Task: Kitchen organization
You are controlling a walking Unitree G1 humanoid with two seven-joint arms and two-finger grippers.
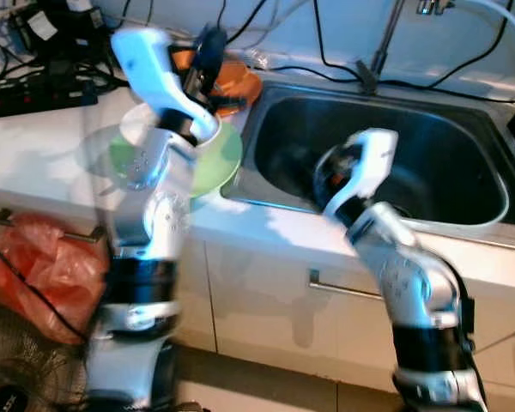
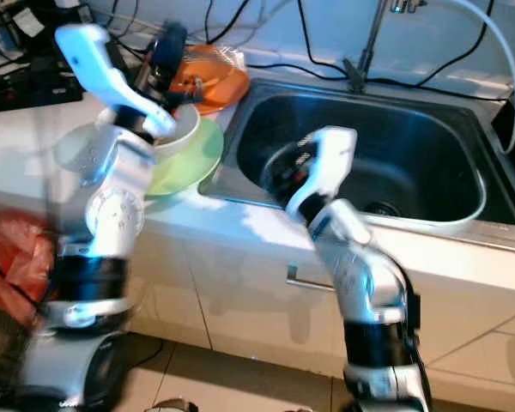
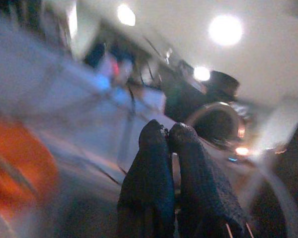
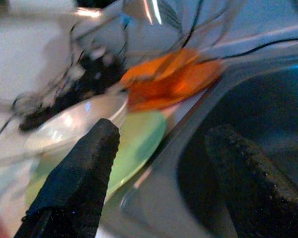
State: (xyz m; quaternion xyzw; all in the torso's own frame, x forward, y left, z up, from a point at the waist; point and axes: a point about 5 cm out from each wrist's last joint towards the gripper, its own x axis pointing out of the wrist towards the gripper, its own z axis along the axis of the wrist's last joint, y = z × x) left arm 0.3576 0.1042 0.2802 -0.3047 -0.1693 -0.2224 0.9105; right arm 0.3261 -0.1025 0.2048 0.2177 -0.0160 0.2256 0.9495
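Right end effector spread wide, empty; left end effector pressed closed.

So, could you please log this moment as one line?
left gripper shut, raised over counter | right gripper open, by sink edge | green plate under white bowl

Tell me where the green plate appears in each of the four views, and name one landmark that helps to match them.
Left eye view: green plate on the white counter, just left of the sink, partly behind the left arm.
Right eye view: same place, plate rim toward the sink.
Left wrist view: too blurred to tell.
Right wrist view: between the right tool's two fingers, beside the sink edge.
Shared landmark: the orange bowl behind the plate.
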